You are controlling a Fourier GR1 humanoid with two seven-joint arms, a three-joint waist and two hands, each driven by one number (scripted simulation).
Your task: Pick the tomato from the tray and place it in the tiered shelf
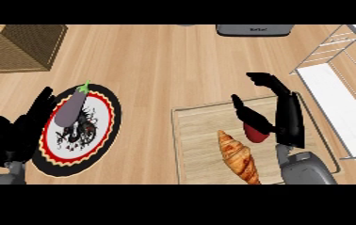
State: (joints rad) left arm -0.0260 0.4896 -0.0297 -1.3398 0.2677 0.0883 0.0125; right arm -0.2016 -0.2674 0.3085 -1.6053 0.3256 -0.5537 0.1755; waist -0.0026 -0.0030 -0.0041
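Right hand (pixel 278 120) over tray (pixel 201 120), fingers half-curled at tomato (pixel 256 134), grasp unclear to me; shelf (pixel 327 85) placement pending.

The right hand (pixel 278 113) hangs over the tray (pixel 198 146) at the counter's (pixel 173 64) near right, thumb touching the tomato (pixel 256 134) beside a croissant (pixel 238 157). The tiered shelf (pixel 327 73) stands at the right edge, and an eggplant (pixel 71 107) lies on a plate (pixel 101 141) near the left edge
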